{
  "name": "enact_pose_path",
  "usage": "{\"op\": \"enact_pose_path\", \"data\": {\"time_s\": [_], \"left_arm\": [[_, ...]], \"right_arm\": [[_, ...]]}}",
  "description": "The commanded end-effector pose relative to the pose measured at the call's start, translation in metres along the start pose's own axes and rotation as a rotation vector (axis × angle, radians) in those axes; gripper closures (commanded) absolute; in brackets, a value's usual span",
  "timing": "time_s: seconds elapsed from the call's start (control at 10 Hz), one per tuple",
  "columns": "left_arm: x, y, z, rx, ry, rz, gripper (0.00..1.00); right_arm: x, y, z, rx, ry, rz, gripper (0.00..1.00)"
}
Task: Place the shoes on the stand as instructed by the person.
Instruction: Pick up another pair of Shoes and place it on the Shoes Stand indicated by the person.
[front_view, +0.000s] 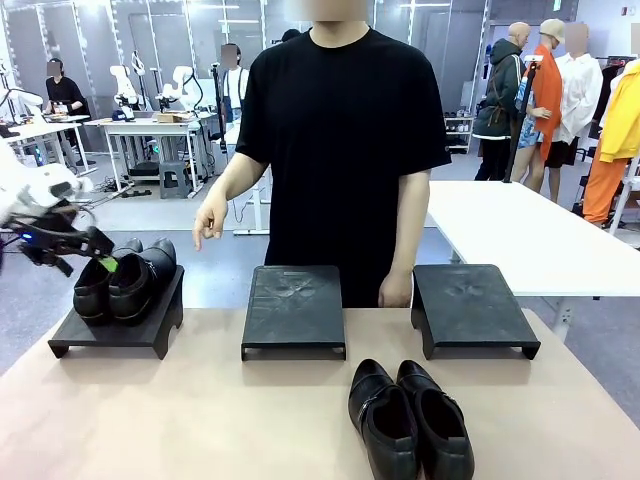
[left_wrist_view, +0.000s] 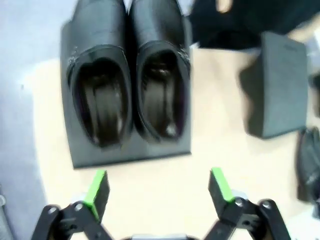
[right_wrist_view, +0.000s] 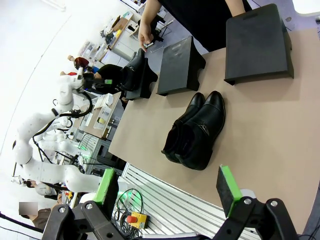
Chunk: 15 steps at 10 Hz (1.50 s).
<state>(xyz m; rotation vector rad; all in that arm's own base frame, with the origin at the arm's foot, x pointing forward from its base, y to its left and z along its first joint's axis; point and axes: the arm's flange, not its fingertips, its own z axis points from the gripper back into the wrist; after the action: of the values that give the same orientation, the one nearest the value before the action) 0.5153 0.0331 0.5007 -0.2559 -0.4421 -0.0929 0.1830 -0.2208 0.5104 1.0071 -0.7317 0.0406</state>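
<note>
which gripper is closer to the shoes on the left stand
Left. The left gripper hangs open right by the shoes on the left stand. The right gripper, open too, sits back off the near edge of the table, far from them.

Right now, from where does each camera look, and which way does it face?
Front view: fixed on the robot's side, facing across the table to the person; left gripper at left.
Left wrist view: above the left stand, looking down on the placed pair; own open fingers below.
Right wrist view: off the table's near edge, facing the loose pair; right gripper open below.
Shared: front and right wrist views both show the loose pair.
</note>
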Motion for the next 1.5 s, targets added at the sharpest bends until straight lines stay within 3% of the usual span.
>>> {"op": "enact_pose_path", "data": {"time_s": [0.0, 0.1, 0.3, 0.7, 0.9, 1.1, 1.2, 1.4], "left_arm": [[-0.036, 0.034, 0.055, -0.202, 0.123, 0.025, 0.00], [-0.051, 0.051, 0.079, -0.326, 0.163, 0.036, 0.00], [-0.090, 0.109, 0.126, -0.605, 0.137, 0.079, 0.00], [-0.186, 0.205, 0.150, -1.014, 0.077, 0.140, 0.00], [-0.206, 0.217, 0.144, -1.048, 0.071, 0.145, 0.00], [-0.196, 0.210, 0.140, -1.017, 0.094, 0.146, 0.00], [-0.223, 0.214, 0.138, -1.043, 0.067, 0.169, 0.00], [-0.223, 0.214, 0.138, -1.043, 0.067, 0.169, 0.00]], "right_arm": [[0.000, 0.000, 0.001, 0.008, -0.005, 0.020, 0.00], [0.000, 0.000, 0.001, 0.008, -0.005, 0.020, 0.00], [0.000, 0.000, 0.001, 0.008, -0.005, 0.020, 0.00], [0.000, 0.000, 0.001, 0.008, -0.005, 0.020, 0.00], [0.000, 0.000, 0.001, 0.008, -0.005, 0.020, 0.00], [0.000, 0.000, 0.001, 0.008, -0.005, 0.020, 0.00], [0.000, 0.000, 0.001, 0.008, -0.005, 0.020, 0.00], [0.000, 0.000, 0.001, 0.008, -0.005, 0.020, 0.00]]}}
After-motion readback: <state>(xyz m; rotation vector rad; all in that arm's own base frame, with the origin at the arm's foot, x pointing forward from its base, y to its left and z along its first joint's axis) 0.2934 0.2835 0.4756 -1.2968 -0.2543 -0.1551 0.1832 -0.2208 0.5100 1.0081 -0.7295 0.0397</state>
